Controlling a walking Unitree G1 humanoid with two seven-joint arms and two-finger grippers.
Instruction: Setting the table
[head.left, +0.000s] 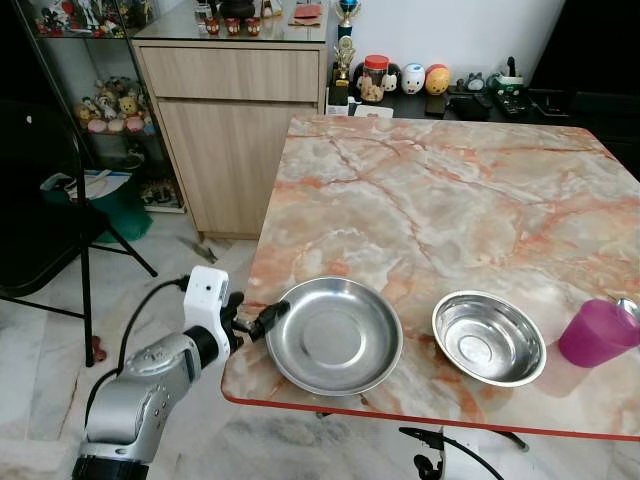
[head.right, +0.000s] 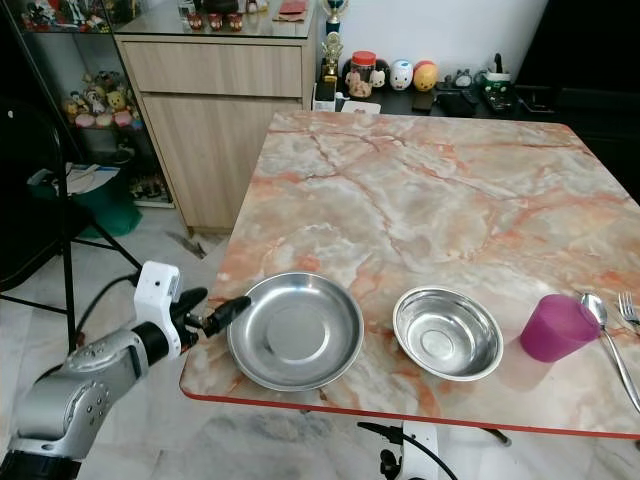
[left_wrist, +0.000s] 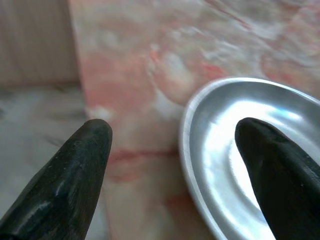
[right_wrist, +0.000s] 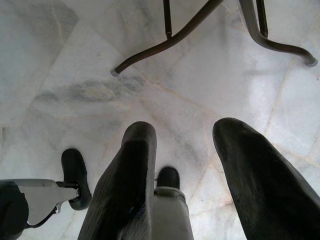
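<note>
Marble-topped table, pink and cream veining, red edge along the near side. Steel plate: shallow, round, set at the near left corner of the table, its rim just inside the near edge. Steel bowl: deeper, just to the right of the plate, apart from it. Purple cup: upright, near the right edge, right of the bowl. Spoon and fork: lying beside the cup on its right, the fork partly cut off by the frame. Left gripper: at the left rim of the plate, level with the table edge; the left wrist view shows its two black fingers spread wide, one over the plate's inside and the other outside the rim over the table corner, neither seen to press on the metal. Right gripper: hanging low beside the table, pointed at the white marble floor, fingers parted with nothing between them; curved table legs lie ahead of it.
</note>
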